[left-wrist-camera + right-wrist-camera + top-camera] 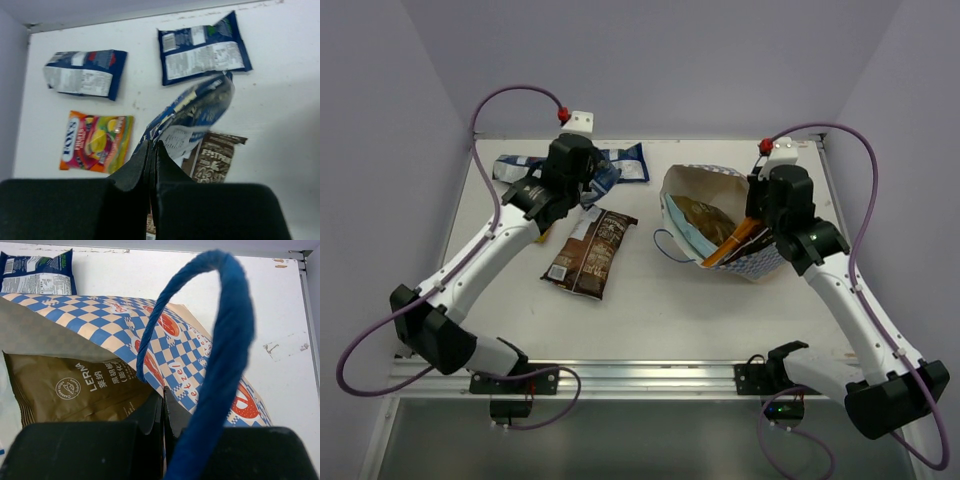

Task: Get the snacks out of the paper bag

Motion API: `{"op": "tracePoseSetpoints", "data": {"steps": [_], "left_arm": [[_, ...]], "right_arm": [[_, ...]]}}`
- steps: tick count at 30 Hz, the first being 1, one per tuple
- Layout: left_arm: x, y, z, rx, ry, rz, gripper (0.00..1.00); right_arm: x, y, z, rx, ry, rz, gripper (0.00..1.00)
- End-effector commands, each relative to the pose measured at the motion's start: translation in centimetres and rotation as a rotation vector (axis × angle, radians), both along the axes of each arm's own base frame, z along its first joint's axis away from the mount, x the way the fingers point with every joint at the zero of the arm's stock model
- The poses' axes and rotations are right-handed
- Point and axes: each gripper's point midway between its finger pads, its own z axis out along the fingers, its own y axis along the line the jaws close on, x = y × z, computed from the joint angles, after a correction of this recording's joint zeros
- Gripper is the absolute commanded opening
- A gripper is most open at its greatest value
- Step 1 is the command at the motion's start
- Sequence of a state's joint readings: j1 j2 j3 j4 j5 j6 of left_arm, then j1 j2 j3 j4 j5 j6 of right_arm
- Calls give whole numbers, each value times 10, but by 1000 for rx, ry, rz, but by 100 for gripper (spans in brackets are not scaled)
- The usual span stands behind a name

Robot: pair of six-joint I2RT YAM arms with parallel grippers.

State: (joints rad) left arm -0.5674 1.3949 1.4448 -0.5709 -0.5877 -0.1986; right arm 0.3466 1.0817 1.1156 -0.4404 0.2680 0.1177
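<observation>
Closed left tool point(151, 146) on blue-and-white packet point(196, 111); right tool point(164, 396) likewise, seemingly on paper bag point(180, 347) rim.

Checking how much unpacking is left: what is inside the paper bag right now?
Inside the paper bag lie an olive-tan packet and an orange packet, with something pale blue at the mouth. Whatever sits beneath them is covered.

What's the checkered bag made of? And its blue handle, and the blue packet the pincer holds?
The checkered bag looks like paper: matte, creased, with a plain pale inside. Its blue handle seems to be twisted cord; you can see spiral strands. The blue-and-white packet in the left pincer looks like thin glossy plastic film, since it crinkles and catches light.
</observation>
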Motion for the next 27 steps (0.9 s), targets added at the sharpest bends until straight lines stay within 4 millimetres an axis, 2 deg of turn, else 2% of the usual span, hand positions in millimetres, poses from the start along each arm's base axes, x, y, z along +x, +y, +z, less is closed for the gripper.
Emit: {"op": "tracePoseSetpoints", "data": {"steps": [1, 5, 6, 8, 9, 10, 11, 12, 13, 14, 15, 16, 19, 20, 22, 23, 24, 25, 27], "left_arm": [[24, -50, 32, -203, -94, -139, 0], [43, -89, 22, -319, -70, -216, 0], [46, -101, 27, -366, -92, -262, 0], [51, -117, 20, -430, -88, -292, 0], [55, -126, 25, -471, -116, -321, 0], [57, -133, 23, -495, -117, -338, 0], [59, -138, 7, -535, -90, -334, 0], [63, -144, 6, -573, -103, -339, 0], [65, -145, -5, -591, -88, -328, 0], [66, -145, -36, -614, -27, -293, 0], [71, -145, -43, -639, -30, -282, 0], [74, -145, -70, -637, 20, -256, 0], [72, -122, -135, -593, 156, -140, 25], [70, -111, -146, -579, 186, -106, 47], [63, -99, -146, -551, 187, -75, 75], [57, -93, -126, -551, 148, -84, 88], [53, -89, -115, -548, 124, -87, 91], [47, -85, -85, -565, 70, -110, 94], [34, -86, -59, -548, 45, -165, 97]], "right_arm": [[-10, -10, -7, -8, 31, -42, 0], [-11, -20, -6, -33, 22, -85, 0], [-11, -22, -7, -34, 22, -91, 0], [-12, -23, -6, -30, 18, -97, 0], [-13, -24, -6, -32, 17, -102, 0], [-13, -25, -6, -32, 15, -105, 0], [-14, -25, -5, -32, 13, -107, 0], [-14, -26, -5, -32, 10, -110, 0], [-15, -27, -6, -35, 13, -111, 0], [-15, -27, -5, -33, 9, -111, 0], [-16, -27, -4, -30, 6, -107, 0], [-16, -25, -5, -29, 9, -96, 0], [-18, -19, -1, -25, -5, -54, 0], [-17, -18, 1, -28, -17, -41, 0], [-18, -17, 3, -32, -31, -24, 0], [-18, -14, 5, -37, -41, -1, 0], [-18, -13, 6, -38, -46, 11, 0], [-18, -11, 7, -37, -47, 22, 0], [-19, -5, 9, -34, -53, 63, 0]]}}
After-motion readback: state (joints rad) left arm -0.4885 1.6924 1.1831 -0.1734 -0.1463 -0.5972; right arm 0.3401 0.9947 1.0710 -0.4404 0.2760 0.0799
